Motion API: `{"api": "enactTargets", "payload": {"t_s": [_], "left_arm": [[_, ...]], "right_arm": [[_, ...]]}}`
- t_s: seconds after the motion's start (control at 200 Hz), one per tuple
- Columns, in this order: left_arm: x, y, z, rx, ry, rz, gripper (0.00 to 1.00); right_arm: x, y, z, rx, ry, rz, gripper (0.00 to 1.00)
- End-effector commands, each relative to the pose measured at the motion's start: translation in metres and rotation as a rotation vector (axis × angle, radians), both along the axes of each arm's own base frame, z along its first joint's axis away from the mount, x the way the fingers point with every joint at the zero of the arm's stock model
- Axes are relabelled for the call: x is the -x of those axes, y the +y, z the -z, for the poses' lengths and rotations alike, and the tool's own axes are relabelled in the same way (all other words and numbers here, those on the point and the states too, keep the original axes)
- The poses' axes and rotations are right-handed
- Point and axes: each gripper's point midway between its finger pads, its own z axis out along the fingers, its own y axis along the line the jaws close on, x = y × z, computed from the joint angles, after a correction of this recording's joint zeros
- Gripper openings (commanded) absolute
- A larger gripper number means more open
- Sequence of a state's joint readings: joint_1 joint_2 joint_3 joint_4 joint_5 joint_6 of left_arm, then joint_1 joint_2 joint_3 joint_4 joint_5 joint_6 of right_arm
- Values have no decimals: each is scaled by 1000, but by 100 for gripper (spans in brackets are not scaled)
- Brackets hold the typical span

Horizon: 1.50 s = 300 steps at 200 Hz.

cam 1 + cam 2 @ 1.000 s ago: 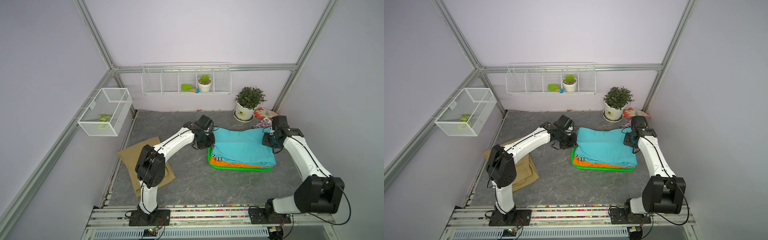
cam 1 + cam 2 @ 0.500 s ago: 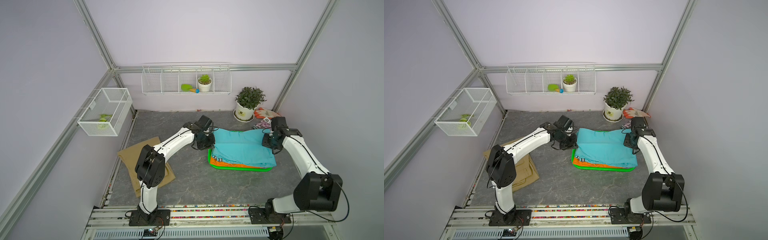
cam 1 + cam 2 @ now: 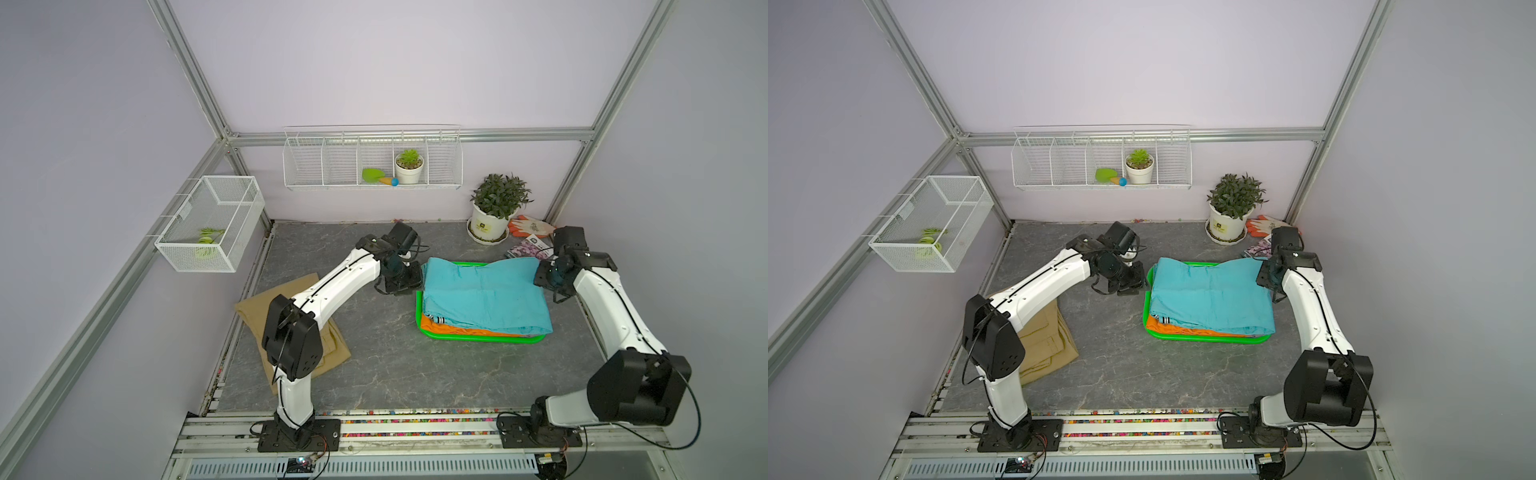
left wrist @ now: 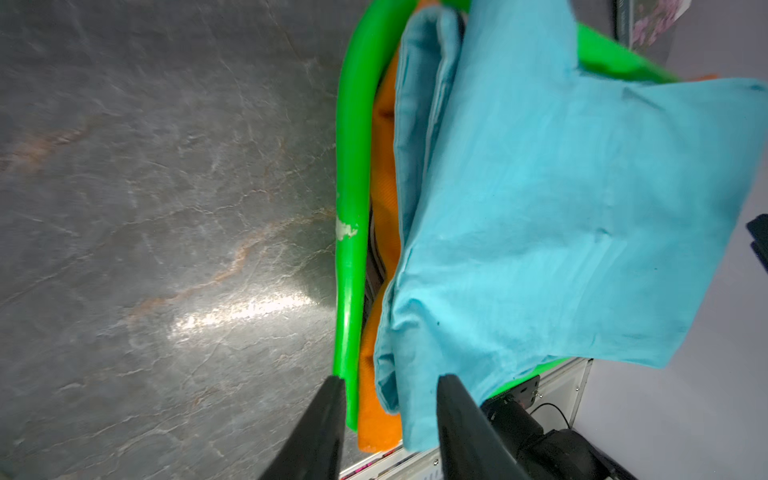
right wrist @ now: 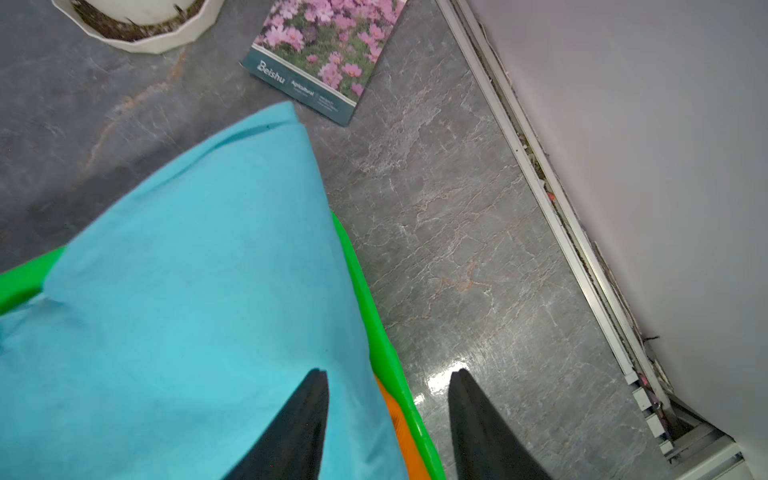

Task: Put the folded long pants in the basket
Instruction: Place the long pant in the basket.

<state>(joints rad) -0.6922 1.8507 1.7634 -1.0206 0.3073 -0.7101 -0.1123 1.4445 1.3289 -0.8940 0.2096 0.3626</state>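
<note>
The teal folded long pants (image 3: pixel 482 295) lie spread on top of the green basket (image 3: pixel 478 338), over the orange pants (image 3: pixel 457 330) and a striped waistband (image 3: pixel 439 320). The tan pants (image 3: pixel 253 311) lie on the table to the left, partly hidden under the left arm. My left gripper (image 4: pixel 390 382) is open at the basket's left end, its fingers either side of the rim (image 4: pixel 353 145) and the teal cloth's edge (image 4: pixel 561 208). My right gripper (image 5: pixel 388 374) is open at the right end, one finger over the teal cloth (image 5: pixel 187 311), the other outside the rim (image 5: pixel 386 353).
A potted plant (image 3: pixel 496 208), orange gloves (image 3: pixel 532 226) and a flower seed packet (image 5: pixel 324 54) sit at the back right. A white wire cage (image 3: pixel 212 222) hangs on the left wall and a long wire rack (image 3: pixel 372 160) on the back wall.
Both grippers have opened from shut and let go of the teal pants, which now rest on the pile in the basket. The arms have barely moved.
</note>
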Motion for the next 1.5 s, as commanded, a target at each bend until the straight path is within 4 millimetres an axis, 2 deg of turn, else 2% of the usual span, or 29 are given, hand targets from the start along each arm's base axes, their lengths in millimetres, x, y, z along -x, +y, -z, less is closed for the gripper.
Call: {"api": "enactTargets", "payload": {"t_s": [0.0, 0.08, 0.135, 0.2, 0.27, 0.335, 0.445, 0.63, 0.705, 0.76, 0.835, 0.925, 0.99, 1.035, 1.135, 1.3, 1.4, 1.495], "left_arm": [[-4, 6, -54, 89, -108, 27, 37], [10, -27, -66, 250, -90, 146, 27], [23, -49, -66, 317, -77, 218, 22], [34, -65, -54, 314, -64, 273, 16], [43, -74, -30, 273, -32, 298, 9], [48, -75, -8, 247, -1, 303, 7], [51, -64, 27, 182, 41, 267, 3], [68, -50, 52, 146, 85, 254, 3], [76, -44, 56, 135, 99, 256, 3], [82, -40, 57, 129, 107, 262, 3], [82, -38, 46, 131, 84, 268, 7], [66, -43, 12, 158, -1, 267, 16], [47, -45, -8, 182, -50, 241, 18], [31, -48, -19, 190, -82, 220, 15], [-3, -52, -24, 200, -108, 181, 13], [-46, -64, -3, 148, -126, 155, 10], [-67, -70, 13, 129, -119, 137, 10], [-81, -72, 28, 105, -121, 125, 10]], "right_arm": [[-10, 7, -22, -43, -62, -16, 52], [-25, 19, -21, -111, -84, -59, 49], [-34, 24, -16, -145, -83, -73, 44], [-43, 25, -8, -169, -64, -74, 35], [-50, 27, 1, -202, -19, -70, 25], [-57, 26, 11, -213, 0, -67, 21], [-66, 21, 31, -218, 36, -49, 20], [-73, 6, 60, -211, 81, 2, 18], [-74, 2, 58, -211, 66, 11, 18], [-74, 3, 47, -206, 39, 5, 20], [-67, 9, 26, -224, 5, -8, 31], [-49, 18, 1, -247, -55, -10, 39], [-32, 32, -10, -285, -95, -47, 34], [-17, 35, -9, -278, -87, -43, 29], [18, 40, 2, -251, -34, -34, 26], [55, 51, 28, -268, 9, -31, 22], [72, 50, 45, -256, 63, -5, 23], [88, 39, 59, -206, 125, 41, 26]]}}
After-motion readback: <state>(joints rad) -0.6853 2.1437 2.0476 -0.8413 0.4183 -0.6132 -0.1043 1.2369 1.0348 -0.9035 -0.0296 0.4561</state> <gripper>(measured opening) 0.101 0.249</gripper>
